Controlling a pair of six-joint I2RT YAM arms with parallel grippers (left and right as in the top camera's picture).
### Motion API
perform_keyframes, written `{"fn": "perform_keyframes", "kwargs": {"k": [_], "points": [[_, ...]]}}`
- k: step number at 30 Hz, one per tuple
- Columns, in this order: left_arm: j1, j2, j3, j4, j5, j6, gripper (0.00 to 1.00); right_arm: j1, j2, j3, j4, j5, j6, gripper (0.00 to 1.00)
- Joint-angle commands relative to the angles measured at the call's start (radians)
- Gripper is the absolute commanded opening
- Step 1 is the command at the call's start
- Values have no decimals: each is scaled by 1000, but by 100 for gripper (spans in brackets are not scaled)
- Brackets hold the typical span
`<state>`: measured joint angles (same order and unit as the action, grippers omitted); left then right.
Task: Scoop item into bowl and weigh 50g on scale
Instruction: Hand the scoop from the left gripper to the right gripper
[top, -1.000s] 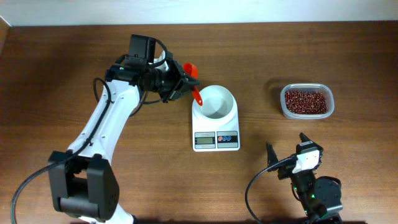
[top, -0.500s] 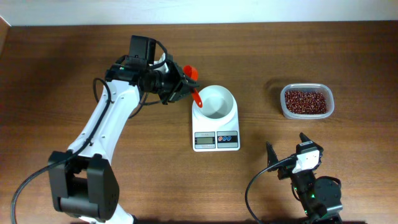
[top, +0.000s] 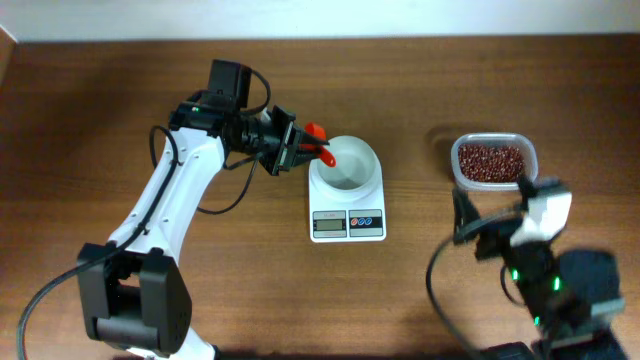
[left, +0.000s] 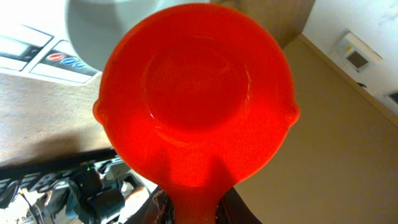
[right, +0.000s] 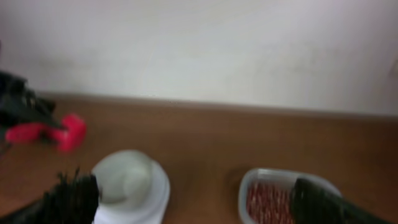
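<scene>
My left gripper is shut on the handle of a red scoop, whose handle end hangs over the left rim of the white bowl. The bowl stands on the white scale. In the left wrist view the scoop fills the frame and shows no beans; the bowl and scale lie behind it. The beans lie in a clear tub at the right. My right gripper is open and empty, raised just in front of the tub. Its view shows bowl and beans.
The right arm's base stands at the front right, and the left arm stretches from the front left. A pale wall runs behind the table's far edge. Bare wood lies between the scale and the tub.
My right arm has risen from its folded rest and swung up toward the tub. My left gripper has turned and carried the scoop a little right, over the bowl's rim.
</scene>
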<state>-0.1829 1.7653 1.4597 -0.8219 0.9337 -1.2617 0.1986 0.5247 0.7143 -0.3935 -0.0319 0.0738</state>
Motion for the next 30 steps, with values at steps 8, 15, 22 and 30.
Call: {"fn": "perform_keyframes", "kwargs": {"k": [8, 15, 22, 30], "points": [[-7, 0, 10, 28, 61, -115, 0, -1, 851, 736, -474, -743, 154, 71], [-90, 0, 10, 142, -120, -166, 0, 252, 900, 735, -455, -259, 468, 56], [-110, 0, 10, 140, -94, -234, 0, 346, 1011, 735, -388, -154, 571, 39], [-111, 0, 10, 140, -23, -249, 0, 346, 1041, 735, -311, -132, 571, 17]]}}
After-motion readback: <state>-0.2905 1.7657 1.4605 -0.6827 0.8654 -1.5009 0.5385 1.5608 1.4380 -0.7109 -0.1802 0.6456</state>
